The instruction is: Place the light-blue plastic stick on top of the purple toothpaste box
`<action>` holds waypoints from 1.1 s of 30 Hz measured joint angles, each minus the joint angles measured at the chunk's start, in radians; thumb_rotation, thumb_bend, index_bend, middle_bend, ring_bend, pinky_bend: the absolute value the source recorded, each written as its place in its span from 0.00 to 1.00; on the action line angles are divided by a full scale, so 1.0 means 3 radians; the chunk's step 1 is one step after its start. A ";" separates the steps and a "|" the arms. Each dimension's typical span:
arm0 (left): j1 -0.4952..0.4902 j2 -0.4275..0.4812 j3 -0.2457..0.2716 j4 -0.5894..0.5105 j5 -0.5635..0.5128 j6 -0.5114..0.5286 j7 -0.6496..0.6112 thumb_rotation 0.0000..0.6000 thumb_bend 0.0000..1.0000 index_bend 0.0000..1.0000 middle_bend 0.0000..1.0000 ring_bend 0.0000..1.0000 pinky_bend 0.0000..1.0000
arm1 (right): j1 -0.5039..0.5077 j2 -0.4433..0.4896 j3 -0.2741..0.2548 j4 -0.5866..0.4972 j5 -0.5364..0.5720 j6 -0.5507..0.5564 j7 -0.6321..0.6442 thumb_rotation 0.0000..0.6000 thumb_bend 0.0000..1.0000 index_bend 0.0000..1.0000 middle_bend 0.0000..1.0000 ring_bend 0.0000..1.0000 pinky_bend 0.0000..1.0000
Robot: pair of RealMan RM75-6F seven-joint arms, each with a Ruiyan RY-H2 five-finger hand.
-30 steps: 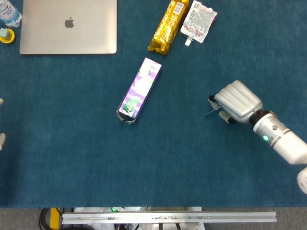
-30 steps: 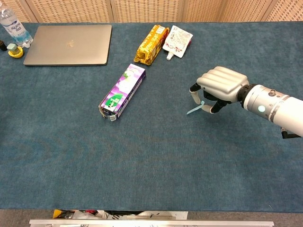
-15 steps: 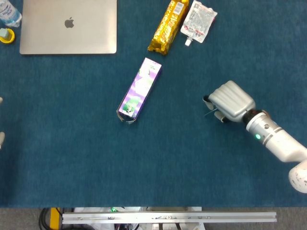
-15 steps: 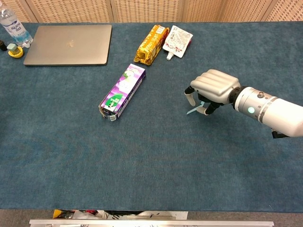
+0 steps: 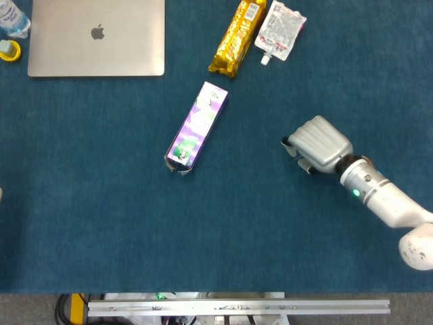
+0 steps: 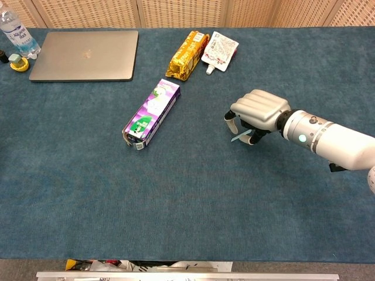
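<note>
The purple toothpaste box (image 5: 195,126) (image 6: 152,112) lies flat on the blue cloth at centre left, pointing diagonally. The light-blue plastic stick (image 6: 237,138) lies to its right, and only its left end pokes out from under my right hand (image 5: 316,144) (image 6: 256,112). That hand hovers palm-down over the stick, fingers curved downward with the thumb apart from them. I see no grip on the stick, and in the head view it is almost wholly hidden. Of my left hand, only a fingertip shows at the head view's left edge.
A closed silver laptop (image 5: 97,36) (image 6: 84,47) sits at the back left, with a water bottle (image 6: 14,33) and a yellow cap (image 6: 19,64) beside it. A gold snack pack (image 6: 187,55) and a white spout pouch (image 6: 219,51) lie behind the box.
My right hand has slid left over the stick, covering more of it, while the stick's free end stayed put. Pale fingertips at the head view's left edge have mostly withdrawn.
</note>
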 measured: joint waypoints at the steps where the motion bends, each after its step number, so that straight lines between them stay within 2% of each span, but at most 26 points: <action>1: 0.0000 0.0000 -0.0001 0.0001 -0.0001 0.0000 -0.0001 1.00 0.26 0.21 0.14 0.14 0.10 | 0.0003 -0.0002 -0.0002 0.0005 0.0003 0.0001 0.0000 1.00 0.29 0.55 1.00 1.00 1.00; 33: 0.0014 -0.0028 -0.0023 0.0072 -0.0040 -0.0001 -0.0044 1.00 0.26 0.21 0.14 0.14 0.10 | 0.0115 -0.0137 -0.0033 0.0167 0.0213 -0.0047 -0.0072 1.00 0.30 0.55 1.00 1.00 1.00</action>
